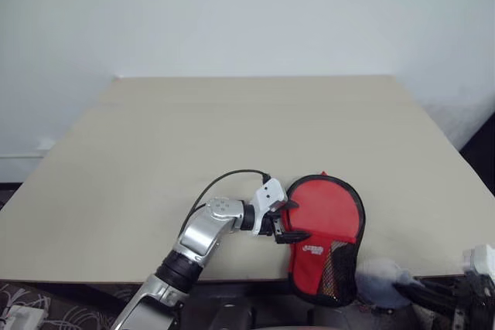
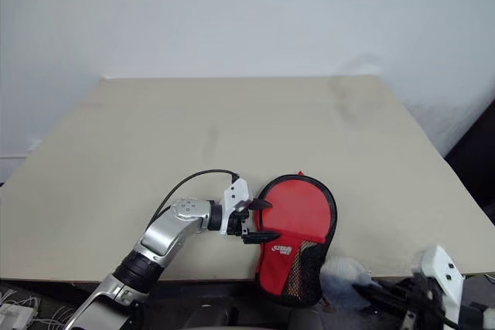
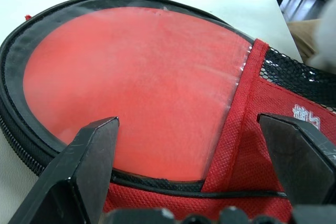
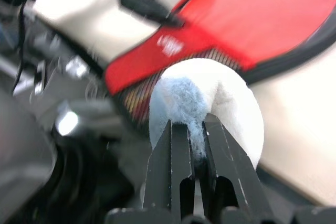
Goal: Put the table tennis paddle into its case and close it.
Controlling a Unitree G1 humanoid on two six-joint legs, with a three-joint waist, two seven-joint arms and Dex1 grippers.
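Observation:
The case, red fabric with a white logo, a black mesh patch and a black zip rim, lies at the table's front edge, its narrow end hanging over. Inside the rim shows the paddle's round red face; its handle is hidden under the fabric. My left gripper stands open at the case's left side, one finger over the rim and the other over the fabric by the logo. Off the table at the front right, my right gripper is shut on a grey-white fluffy lump.
The beige table stretches back to a white wall. Its front edge runs just under the left gripper. The fluffy lump hangs close beside the case's overhanging end.

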